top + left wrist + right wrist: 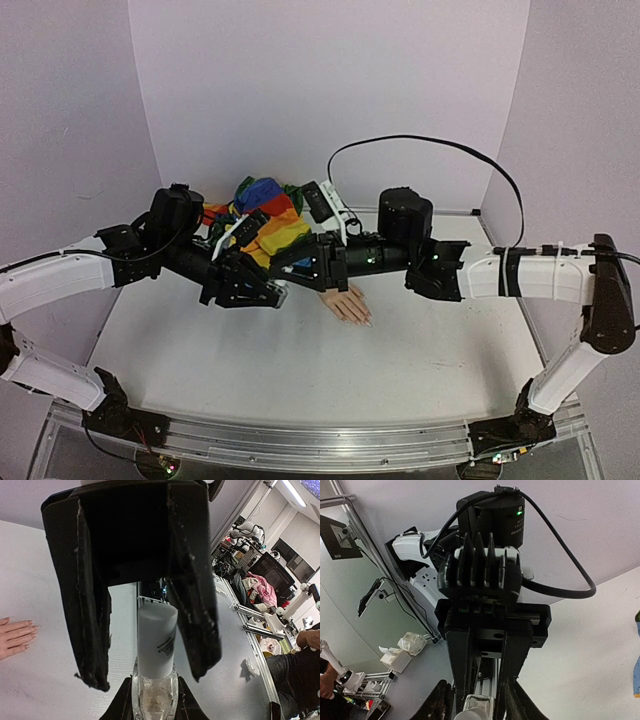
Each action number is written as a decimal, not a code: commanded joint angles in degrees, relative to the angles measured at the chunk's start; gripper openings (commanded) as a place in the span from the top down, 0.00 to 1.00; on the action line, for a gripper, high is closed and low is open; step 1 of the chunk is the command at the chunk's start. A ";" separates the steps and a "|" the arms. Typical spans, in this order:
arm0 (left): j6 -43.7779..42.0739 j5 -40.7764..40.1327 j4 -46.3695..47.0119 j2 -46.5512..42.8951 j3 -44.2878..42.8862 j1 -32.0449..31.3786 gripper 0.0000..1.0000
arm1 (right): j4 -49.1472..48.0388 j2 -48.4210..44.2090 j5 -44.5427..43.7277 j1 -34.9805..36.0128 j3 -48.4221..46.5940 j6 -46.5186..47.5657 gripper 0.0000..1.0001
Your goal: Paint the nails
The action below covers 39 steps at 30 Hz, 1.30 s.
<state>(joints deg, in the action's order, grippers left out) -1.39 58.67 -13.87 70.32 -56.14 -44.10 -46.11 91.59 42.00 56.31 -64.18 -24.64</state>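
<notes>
The peach mannequin hand [347,304] lies palm down at mid-table, its rainbow sleeve [270,215] running back left. Its pale nails [362,318] point to the front right; they also show at the left edge of the left wrist view [31,628]. My left gripper is shut on the small clear bottle [154,697] and holds it above the table. My right gripper is open, with its fingers [87,630] on either side of the bottle's white cap [156,640]. Both grippers [270,278] meet just left of the hand.
A black cable [430,145] arcs over the back of the table. A crumpled white scrap [250,669] lies near the table's metal edge rail [250,625]. Purple walls close the back and sides.
</notes>
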 commanded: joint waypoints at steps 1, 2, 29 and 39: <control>0.27 2.52 3.24 -0.60 -2.63 -0.29 1.00 | -5.09 0.87 4.57 0.09 -3.02 -0.91 0.68; 0.20 2.26 3.28 -0.72 -2.57 -0.28 1.00 | -5.33 0.80 4.58 0.04 -2.83 -1.01 0.71; 0.86 -75.01 -2.02 -5.12 -0.11 -0.20 1.00 | 20.25 13.68 -52.38 7.08 -20.77 -20.34 1.00; 0.87 -70.17 -3.09 -4.92 -0.73 -0.19 1.00 | 21.85 17.11 -59.50 12.09 -30.68 -16.12 1.00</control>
<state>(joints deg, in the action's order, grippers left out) -2.96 -2.76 -17.19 66.15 -55.37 -47.35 -25.30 110.69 -16.36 65.36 -91.66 -42.89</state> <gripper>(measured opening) 0.217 0.153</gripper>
